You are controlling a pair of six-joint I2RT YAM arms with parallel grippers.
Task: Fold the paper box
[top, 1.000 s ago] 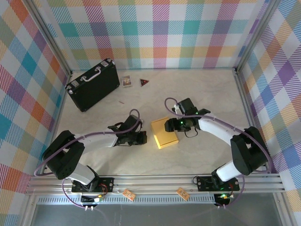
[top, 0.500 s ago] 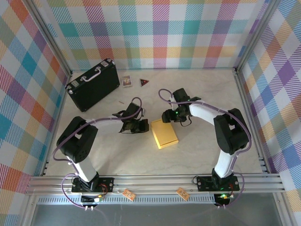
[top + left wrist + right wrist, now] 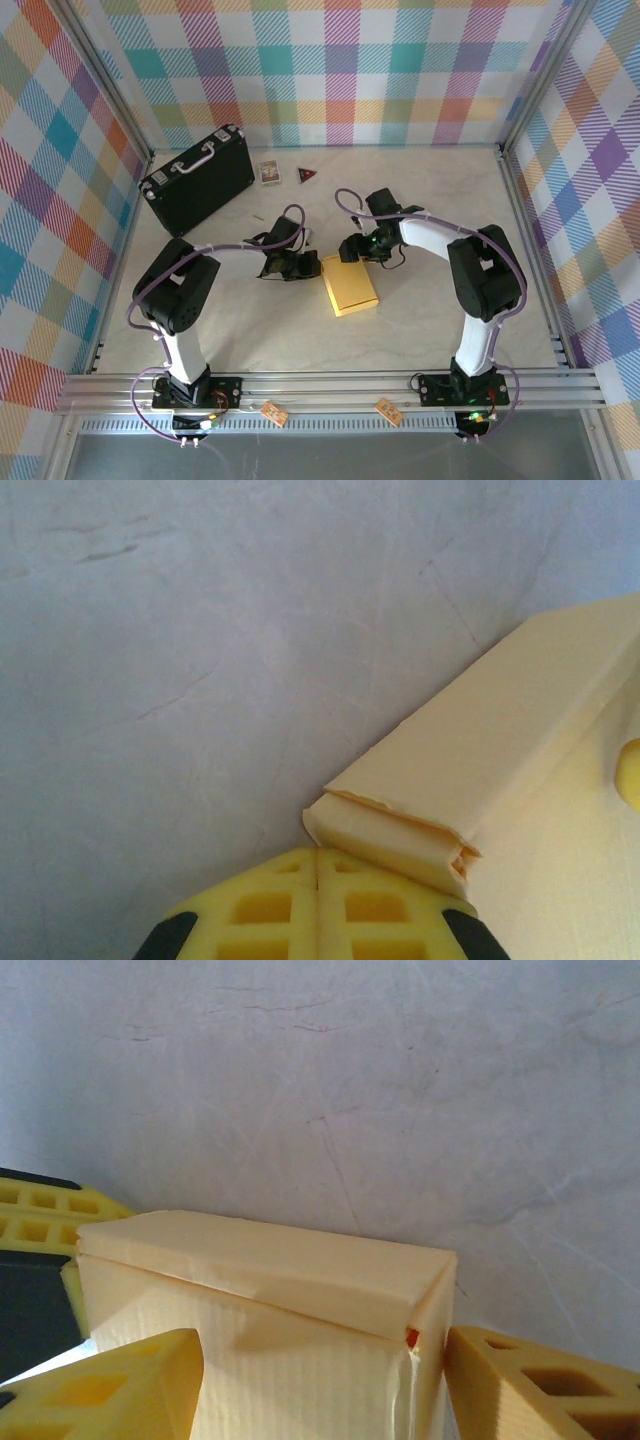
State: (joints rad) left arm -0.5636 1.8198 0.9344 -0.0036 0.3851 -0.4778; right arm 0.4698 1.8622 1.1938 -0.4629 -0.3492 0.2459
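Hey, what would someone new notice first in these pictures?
A mustard-yellow paper box lies closed in the middle. The left end effector, shut, noses one far corner while the right end effector straddles that end. A black case sits at the far left before loud plaid walls.

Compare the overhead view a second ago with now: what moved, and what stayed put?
The left gripper swung away from the bases to the far-left corner of the paper box, fingers shut. The right gripper shifted to the box's far end. The box and the black case stayed put.
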